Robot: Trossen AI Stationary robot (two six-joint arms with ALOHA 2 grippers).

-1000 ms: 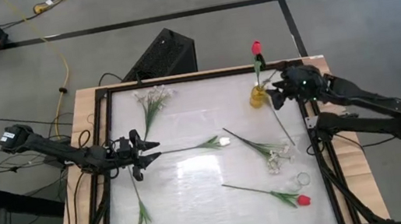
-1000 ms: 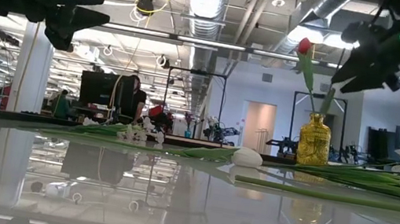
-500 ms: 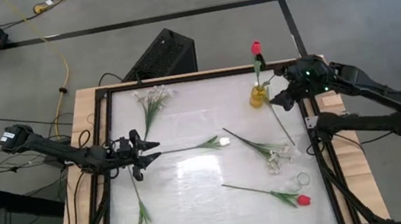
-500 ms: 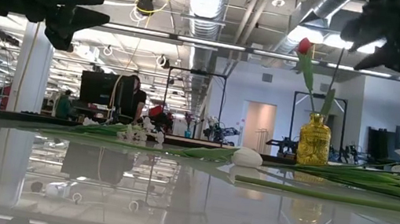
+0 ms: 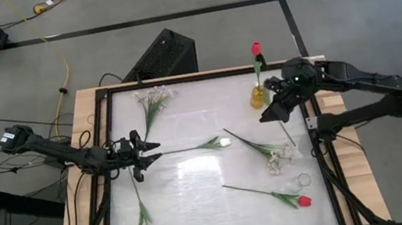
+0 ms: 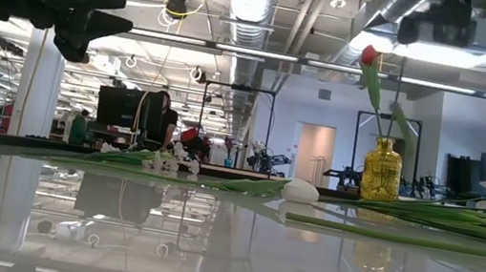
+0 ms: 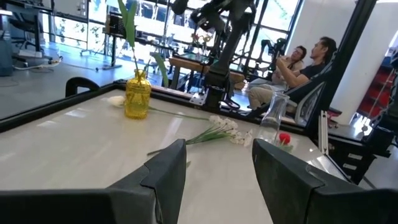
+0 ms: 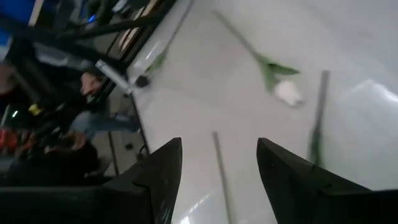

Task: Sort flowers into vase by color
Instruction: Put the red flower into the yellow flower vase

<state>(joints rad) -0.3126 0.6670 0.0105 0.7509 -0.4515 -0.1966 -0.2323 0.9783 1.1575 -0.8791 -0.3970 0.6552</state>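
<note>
Gleaming under ceiling lights, the white table (image 5: 188, 130) sits on a grey concrete floor. Both end effectors are about half open and empty: the right end effector (image 5: 269, 111) hovers beside the yellow vase (image 5: 259, 96) near the far right corner, the left end effector (image 5: 150, 153) near the left edge. Flowers (image 5: 265, 151) lie scattered between them.

The table (image 5: 197, 200) lies open through its near middle, while the yellow vase (image 5: 259, 96) with an upright red tulip (image 5: 257, 48) obstructs the far right corner, and loose flowers (image 5: 265, 148) lie scattered across the right half and along the left edge.
</note>
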